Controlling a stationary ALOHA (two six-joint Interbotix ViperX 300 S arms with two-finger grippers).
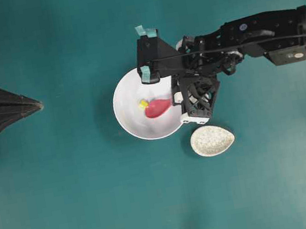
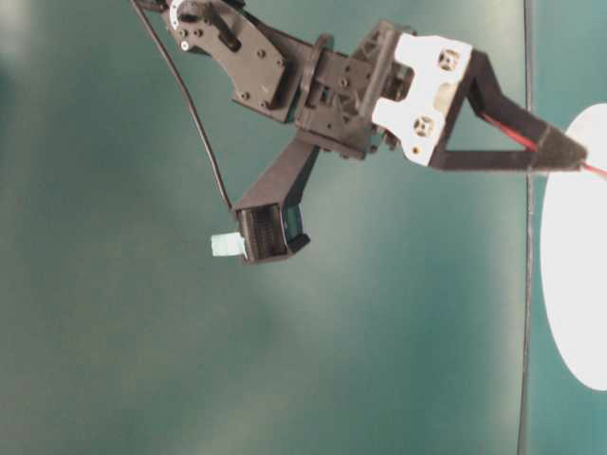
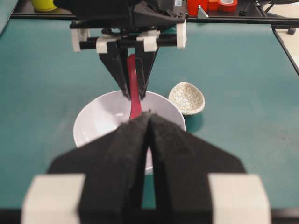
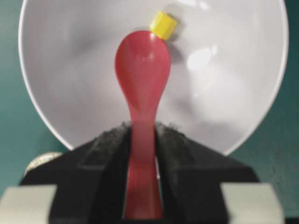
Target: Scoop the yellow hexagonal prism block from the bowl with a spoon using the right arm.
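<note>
Your right hand (image 4: 142, 140) is clamped on the spoon (image 4: 141, 74) handle, scoop reaching into the bowl (image 4: 233, 93). The yellow hexagonal prism block (image 4: 163, 24) sits at one o'clock off the scoop's tip, touching it, ready for sliding under.

Both arms are built in matte black. The right gripper (image 1: 179, 103) is trimmed with white blocks, teal tape bits (image 1: 145, 31) are stuck on, and a thin black cable (image 2: 185, 104) is strung along.
</note>
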